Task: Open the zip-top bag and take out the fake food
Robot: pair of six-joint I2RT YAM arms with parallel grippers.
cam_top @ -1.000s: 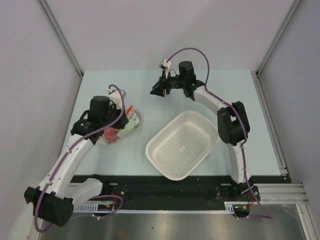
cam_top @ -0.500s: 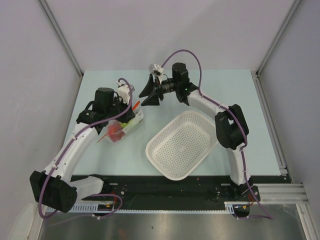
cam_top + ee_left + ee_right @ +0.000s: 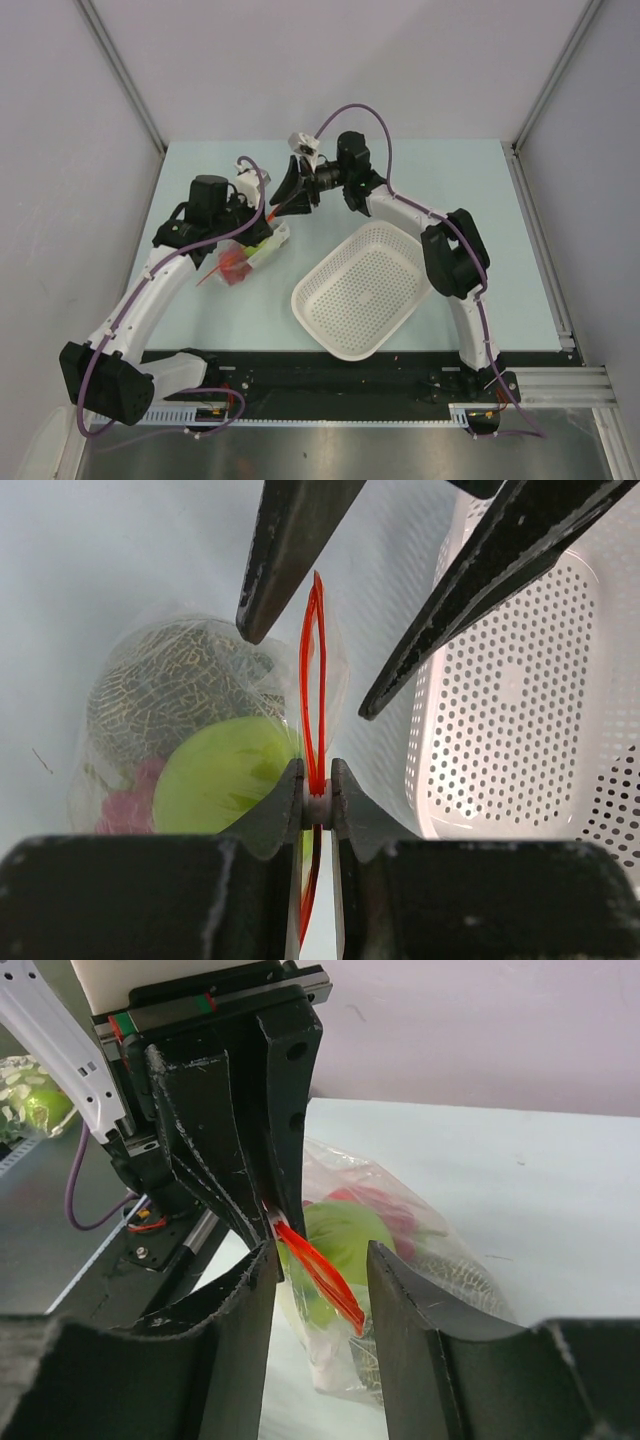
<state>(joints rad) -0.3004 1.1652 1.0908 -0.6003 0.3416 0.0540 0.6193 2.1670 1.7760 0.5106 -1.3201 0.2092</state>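
Note:
The zip-top bag hangs lifted at the table's left, holding fake food. A green apple, a netted round piece and a pink piece show through it. My left gripper is shut partway along the orange-red zip strip, at its white slider. My right gripper is open. Its fingers straddle the strip's free end without closing on it. The apple and a red fruit show behind the strip. From above, the two grippers meet over the bag.
A white perforated basket stands tilted on the table right of the bag, close to it, and its wall fills the right of the left wrist view. Grey walls enclose the table on three sides.
My left gripper moved the lifted bag a little right by its strip. My right gripper swung left and up until its open fingers came round the strip's free end.

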